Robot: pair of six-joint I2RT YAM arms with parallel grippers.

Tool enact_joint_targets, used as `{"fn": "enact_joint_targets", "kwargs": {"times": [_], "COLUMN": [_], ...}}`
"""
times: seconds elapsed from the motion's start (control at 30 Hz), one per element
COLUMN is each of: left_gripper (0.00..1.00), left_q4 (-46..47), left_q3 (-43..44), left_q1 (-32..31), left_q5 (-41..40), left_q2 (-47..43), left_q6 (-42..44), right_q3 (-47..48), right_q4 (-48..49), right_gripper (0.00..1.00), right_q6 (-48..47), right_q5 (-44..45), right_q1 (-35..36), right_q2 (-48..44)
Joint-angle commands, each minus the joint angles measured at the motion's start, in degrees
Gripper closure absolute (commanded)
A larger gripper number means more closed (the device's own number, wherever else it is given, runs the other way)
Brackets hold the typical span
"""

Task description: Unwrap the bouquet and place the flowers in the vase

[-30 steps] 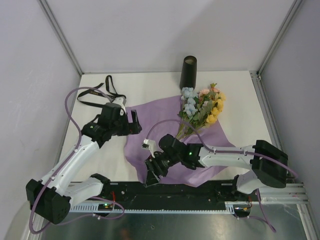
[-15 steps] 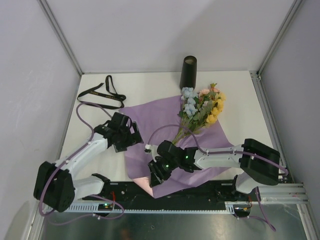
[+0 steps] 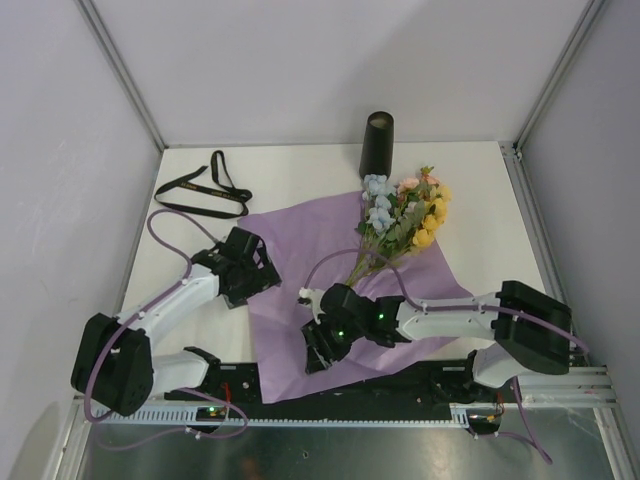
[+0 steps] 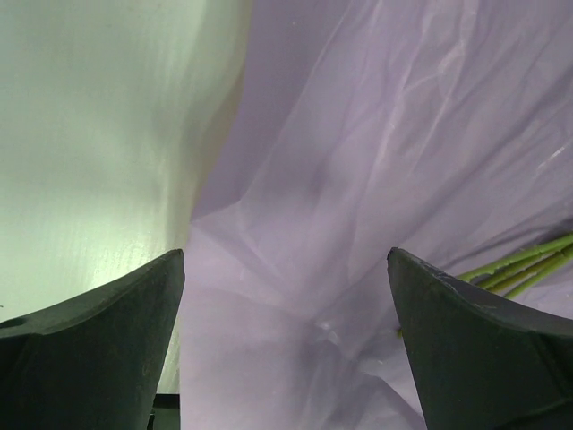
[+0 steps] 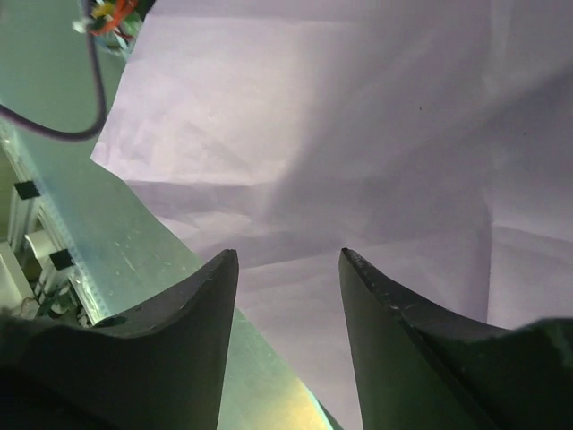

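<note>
Top external view: the purple paper sheet (image 3: 300, 235) lies open and flat across the middle of the table (image 3: 480, 190), and the black ribbon (image 3: 205, 188) lies apart near the far left corner, so I judge the unwrapping done. The flowers (image 3: 405, 218) rest on the sheet's far right part, with blue, peach-pink and yellow heads toward the far edge and the thin green stems running back toward the near edge. The vase (image 3: 377, 143) stands upright at the far edge, just beyond the blooms. My left gripper (image 3: 264, 270) sits at the sheet's left border; my right gripper (image 3: 313, 352) sits at its near border. Left wrist view: fingers spread fully, nothing between them, creased paper below, stem ends at the right. Right wrist view: fingers parted, empty, over the sheet's near corner. Next step, as I judge it: close on all the stems together, low down, without catching paper, then tip the bunch upright before lowering it into the narrow mouth.
</note>
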Motion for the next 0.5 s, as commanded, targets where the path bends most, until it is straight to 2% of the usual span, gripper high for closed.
{"fn": "enact_joint_targets", "kwargs": {"times": [0.0,0.17,0.47], "left_gripper": [0.01,0.03,0.04], "left_q4": [0.39,0.03,-3.67], "left_q3": [-0.99,-1.19,3.01], "left_q1": [0.73,1.0,3.64], "left_q5": [-3.43,-6.13,-15.16], "left_q2": [0.47,-1.12,-11.21], "left_q6": [-2.78,-3.44,0.18], "right_q3": [0.19,0.14,-3.99], "right_q4": [0.66,-0.47,-2.61], "right_gripper": [0.49,0.57,0.59], "right_q6": [-0.38,-1.35,3.92], "right_q5": [2.78,6.39,15.67], "right_q1": [-1.69,-4.08,-4.06], "right_q2": [-4.36,-1.18,0.9]}}
